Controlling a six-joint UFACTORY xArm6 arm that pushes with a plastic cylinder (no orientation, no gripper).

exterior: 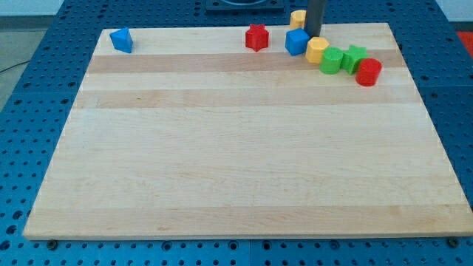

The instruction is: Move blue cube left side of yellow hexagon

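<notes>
The blue cube (297, 41) sits near the board's top edge, right of centre. The yellow hexagon (318, 50) touches its lower right side. My dark rod comes down from the view's top, and my tip (313, 35) stands just right of the blue cube's top corner and just above the yellow hexagon. A second yellow block (298, 18) lies behind the rod, at the board's top edge.
A red star (256, 37) lies left of the blue cube. A green block (331, 60), a green star (355, 56) and a red cylinder (368, 72) trail right of the hexagon. A blue block (122, 40) sits at the top left. The wooden board (236, 162) rests on a blue pegboard table.
</notes>
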